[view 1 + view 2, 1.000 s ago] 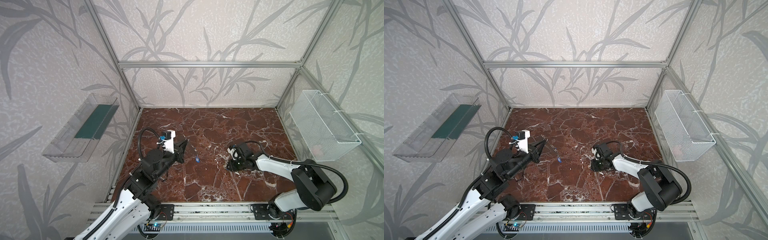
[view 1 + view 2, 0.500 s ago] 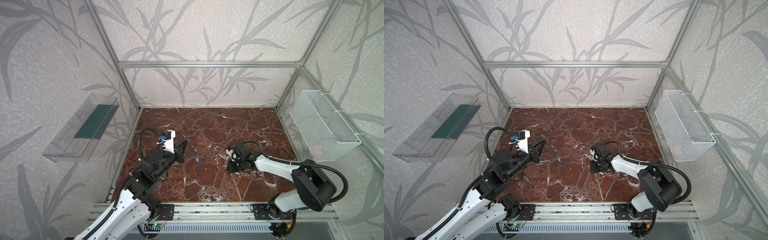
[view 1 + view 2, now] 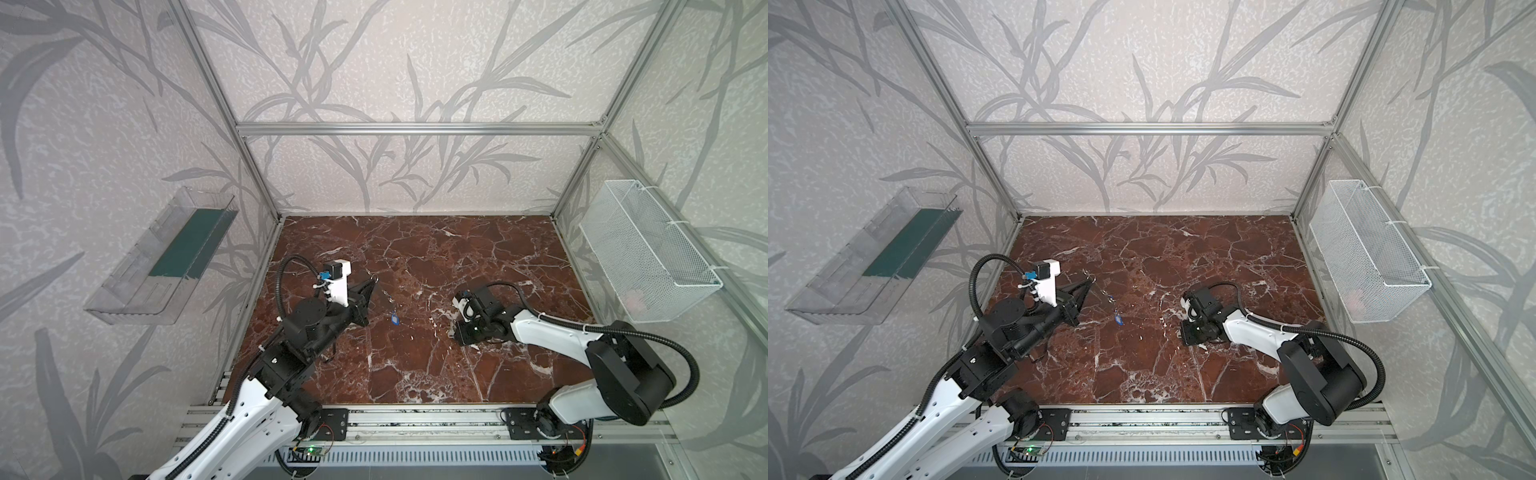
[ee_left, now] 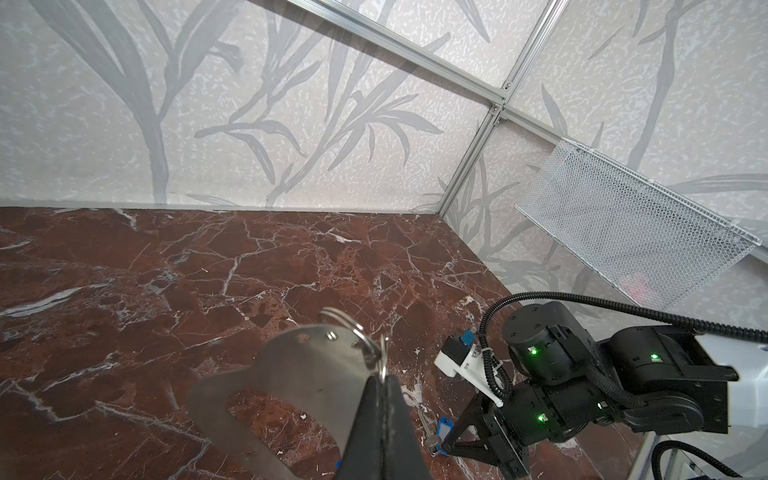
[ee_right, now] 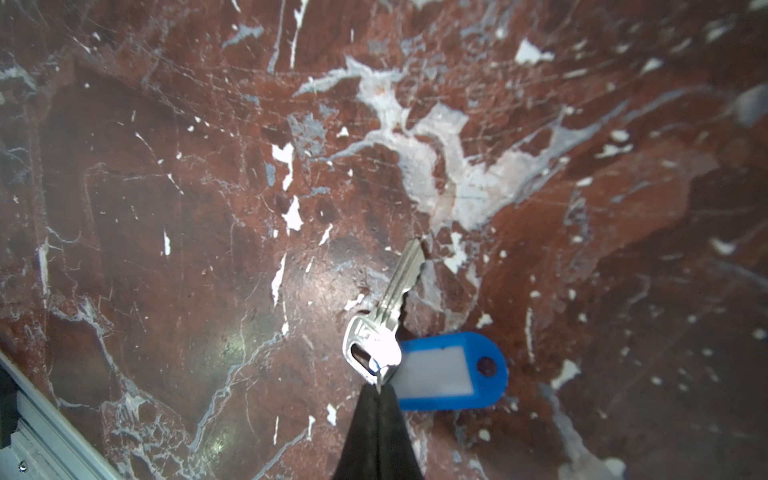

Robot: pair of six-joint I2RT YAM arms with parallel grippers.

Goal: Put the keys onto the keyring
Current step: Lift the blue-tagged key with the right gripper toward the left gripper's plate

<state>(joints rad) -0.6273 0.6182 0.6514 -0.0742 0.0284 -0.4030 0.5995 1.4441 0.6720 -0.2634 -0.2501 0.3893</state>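
My left gripper is shut on the edge of the keyring, a grey metal half-moon plate held up off the marble floor, with small rings at its holes. In both top views a key with a blue tag hangs below the left gripper. Low over the floor at the right, my right gripper is shut on the small ring of another silver key, whose blue tag lies flat on the marble. The left wrist view shows that key at the right gripper's tips.
A white wire basket hangs on the right wall and a clear plastic tray on the left wall. An aluminium rail runs along the front edge of the marble floor.
My right gripper has shut on the key's ring and shifted slightly. The left arm and the keyring have not moved.
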